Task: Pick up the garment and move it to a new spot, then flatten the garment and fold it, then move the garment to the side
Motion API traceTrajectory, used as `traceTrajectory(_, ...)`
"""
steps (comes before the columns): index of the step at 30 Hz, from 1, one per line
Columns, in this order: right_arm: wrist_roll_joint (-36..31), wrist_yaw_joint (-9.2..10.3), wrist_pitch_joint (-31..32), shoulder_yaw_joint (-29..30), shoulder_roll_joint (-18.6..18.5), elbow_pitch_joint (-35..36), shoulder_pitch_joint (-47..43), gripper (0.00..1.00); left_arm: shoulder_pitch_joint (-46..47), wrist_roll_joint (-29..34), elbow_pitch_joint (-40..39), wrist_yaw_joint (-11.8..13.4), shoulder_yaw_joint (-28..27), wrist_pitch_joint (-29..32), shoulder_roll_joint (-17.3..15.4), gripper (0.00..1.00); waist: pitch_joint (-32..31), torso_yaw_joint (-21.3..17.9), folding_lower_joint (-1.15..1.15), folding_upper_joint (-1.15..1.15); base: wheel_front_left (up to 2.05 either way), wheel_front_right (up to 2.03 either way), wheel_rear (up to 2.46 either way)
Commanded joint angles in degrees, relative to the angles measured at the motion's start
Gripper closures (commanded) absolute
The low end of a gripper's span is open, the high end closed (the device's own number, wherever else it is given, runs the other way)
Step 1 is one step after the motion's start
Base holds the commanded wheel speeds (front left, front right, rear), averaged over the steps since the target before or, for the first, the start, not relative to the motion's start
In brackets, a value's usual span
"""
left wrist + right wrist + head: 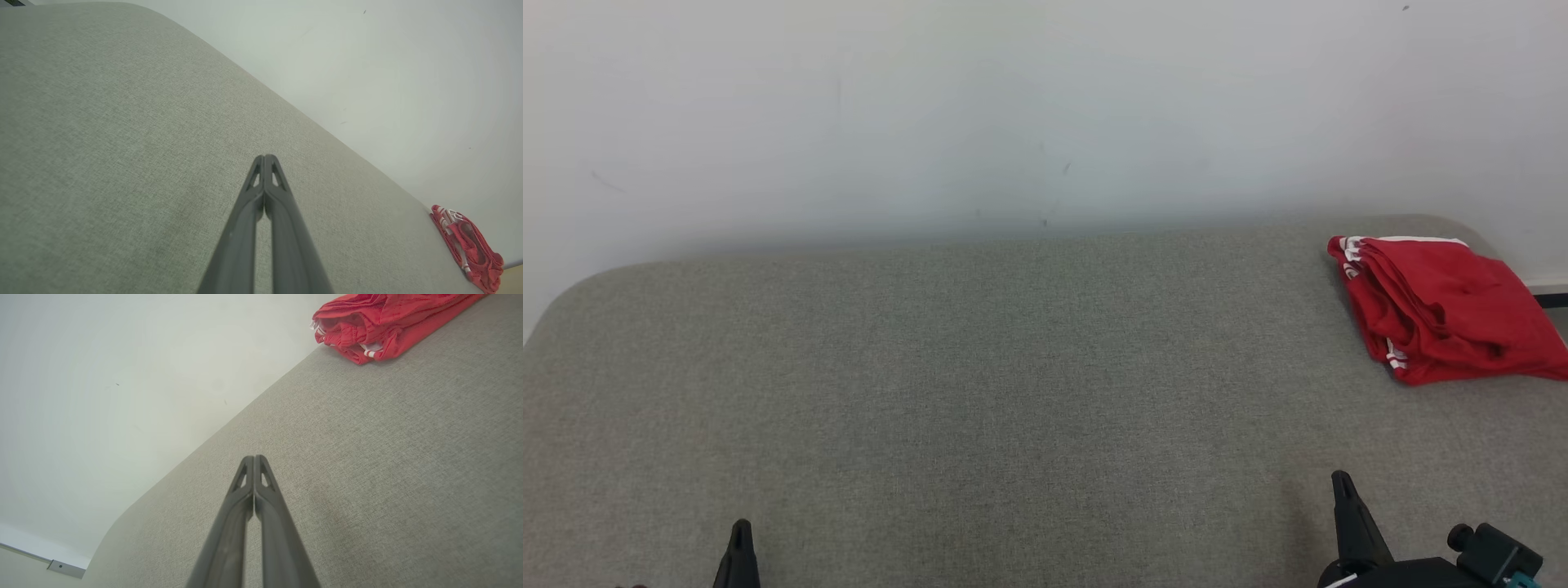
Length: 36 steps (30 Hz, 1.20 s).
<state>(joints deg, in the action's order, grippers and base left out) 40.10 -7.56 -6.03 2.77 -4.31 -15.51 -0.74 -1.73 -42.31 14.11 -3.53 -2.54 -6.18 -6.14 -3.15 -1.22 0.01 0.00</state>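
You seem done: the red garment (1445,306) lies folded at the grey surface's (1013,367) right side; your left gripper (740,529) and right gripper (1341,482) rest pressed together, empty.

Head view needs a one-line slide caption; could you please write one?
Folded red garment far right on the grey fabric surface; left gripper and right gripper shut, empty.

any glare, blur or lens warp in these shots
Head view: soft even light, no glare, faint shadow beside the right gripper; left wrist view: the grey surface runs slanted, frame corners dimmer; right wrist view: red garment sharp, the fingers soft near the bottom edge.
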Motion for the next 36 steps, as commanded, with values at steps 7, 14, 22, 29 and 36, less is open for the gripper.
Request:
traceTrajectory(7,7.4,0.05,1.6,0.7,0.3,1.0,2.2,1.00,2.5,-7.1,-0.7,-0.6,-0.8,1.7,0.3,1.00,0.3,0.1,0.00,0.00,0.00,0.00,0.00)
traceTrajectory(14,11.9,0.05,2.8,1.0,0.4,1.1,2.7,1.00,3.1,-11.4,-0.7,-1.0,-1.1,2.9,0.6,1.00,0.5,0.2,0.00,0.00,0.00,0.00,0.00)
traceTrajectory(22,18.2,0.06,4.3,1.5,0.6,1.2,3.5,1.00,3.9,-17.5,-0.6,-1.5,-1.6,4.4,1.0,1.00,0.8,0.3,-0.01,0.00,0.00,0.00,0.00)
traceTrajectory(29,22.8,0.07,5.5,1.8,0.7,1.2,3.9,1.00,4.6,-21.7,-0.5,-1.8,-2.0,5.6,1.3,1.00,1.1,0.4,-0.01,0.00,0.00,0.00,0.00)
traceTrajectory(36,27.1,0.07,6.6,2.1,0.8,1.3,4.5,1.00,5.1,-25.8,-0.5,-2.1,-2.3,6.6,1.6,1.00,1.4,0.5,-0.01,0.00,0.00,0.00,0.00)
